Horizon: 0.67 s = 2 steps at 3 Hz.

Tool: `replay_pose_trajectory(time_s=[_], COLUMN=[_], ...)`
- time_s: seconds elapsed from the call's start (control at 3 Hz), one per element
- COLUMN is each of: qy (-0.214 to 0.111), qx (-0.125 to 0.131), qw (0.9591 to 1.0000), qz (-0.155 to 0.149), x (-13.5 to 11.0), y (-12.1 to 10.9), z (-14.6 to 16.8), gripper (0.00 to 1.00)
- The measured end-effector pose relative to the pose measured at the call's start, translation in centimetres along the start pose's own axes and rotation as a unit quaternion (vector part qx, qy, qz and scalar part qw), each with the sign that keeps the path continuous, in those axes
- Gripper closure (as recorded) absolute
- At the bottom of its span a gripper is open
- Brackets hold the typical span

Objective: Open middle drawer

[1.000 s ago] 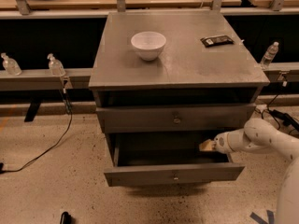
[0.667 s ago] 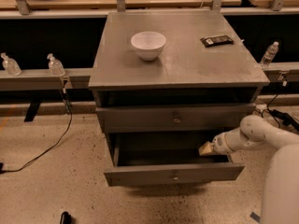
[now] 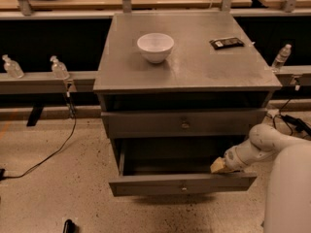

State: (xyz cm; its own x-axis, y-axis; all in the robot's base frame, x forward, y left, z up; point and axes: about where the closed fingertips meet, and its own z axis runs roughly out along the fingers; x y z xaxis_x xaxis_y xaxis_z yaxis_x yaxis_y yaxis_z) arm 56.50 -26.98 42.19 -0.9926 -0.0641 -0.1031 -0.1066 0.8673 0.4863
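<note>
Gripper [image 3: 218,165], open or closed can't tell; middle drawer [image 3: 160,184] front just before it, partly out; off-centre hold, so pull straight and level to avoid racking.

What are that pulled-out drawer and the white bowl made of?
The middle drawer looks like grey-painted wood, with a flat matt front. Its small knob is probably metal. The bowl seems to be glazed ceramic, smooth and white, though it could be plastic. The gripper sits at the drawer's right end.

Tool [image 3: 217,165] slightly lower, at right end of pulled-out drawer [image 3: 160,183].
</note>
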Motion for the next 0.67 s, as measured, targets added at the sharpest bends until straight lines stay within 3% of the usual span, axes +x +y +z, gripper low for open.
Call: replay_pose_trajectory(time_s=[0.67], qy=[0.000], qx=[0.000], qw=[1.0000], qz=[0.000], x=[0.00], y=[0.04], z=[-0.08], gripper=[1.00])
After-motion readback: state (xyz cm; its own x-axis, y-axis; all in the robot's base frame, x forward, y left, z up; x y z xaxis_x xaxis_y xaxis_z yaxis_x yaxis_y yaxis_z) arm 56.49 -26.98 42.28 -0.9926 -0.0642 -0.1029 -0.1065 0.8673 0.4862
